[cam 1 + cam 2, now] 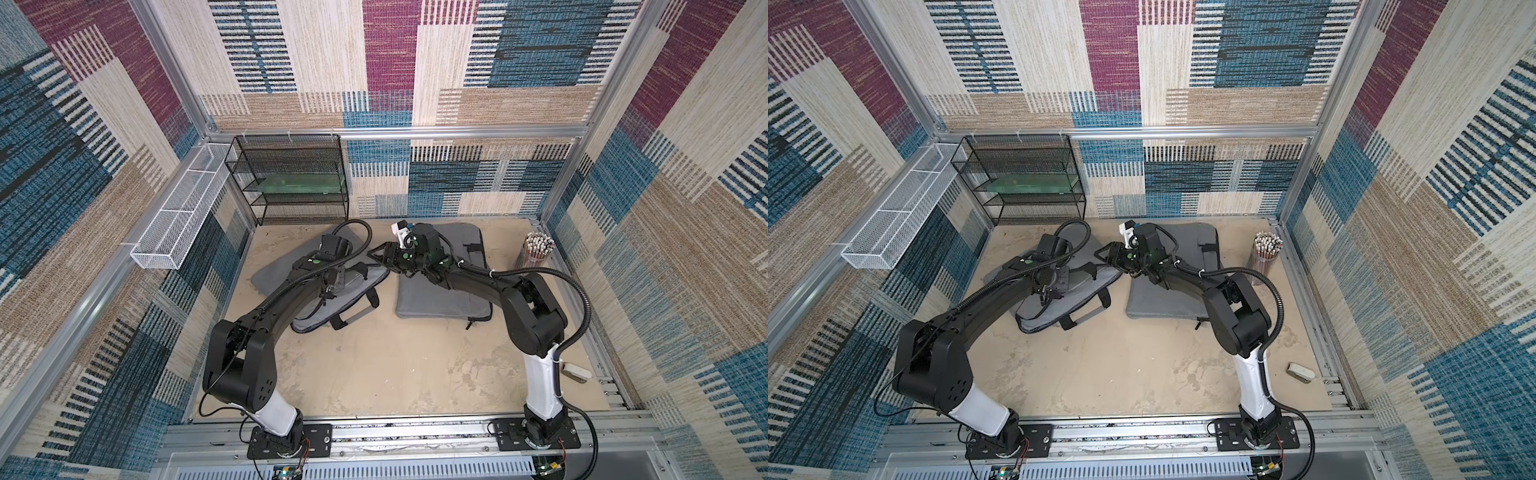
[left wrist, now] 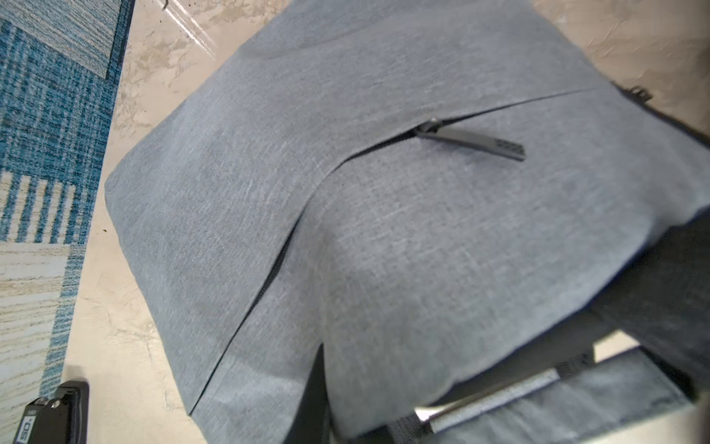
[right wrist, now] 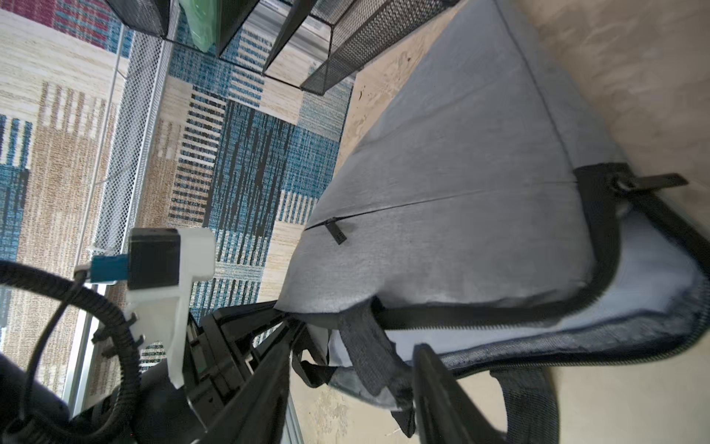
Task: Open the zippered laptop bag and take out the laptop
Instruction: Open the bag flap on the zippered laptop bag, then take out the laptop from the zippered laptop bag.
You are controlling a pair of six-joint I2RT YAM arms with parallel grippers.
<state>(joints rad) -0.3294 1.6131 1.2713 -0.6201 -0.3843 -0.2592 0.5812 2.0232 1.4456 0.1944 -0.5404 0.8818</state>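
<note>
Left arm [image 1: 249,332], right arm [image 1: 532,316]: matte black housings, white lower links [image 1: 540,386]. Black corrugated conduit [image 1: 582,299] along each. Green dot [image 1: 316,261] near wrists. Small vent holes [image 1: 264,386], left shoulder. Black base plates [image 1: 291,440], silver screws. White camera bracket [image 3: 192,269]. Right gripper [image 3: 357,338] fingers black.

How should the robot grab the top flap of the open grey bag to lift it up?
I'd pinch the top flap at its unzipped edge, beside the webbing handle, coming in from the open zipper side. There the flap gapes wide, which probably leaves room for one finger under it. Elsewhere it is raised, held up by my left gripper.
</note>
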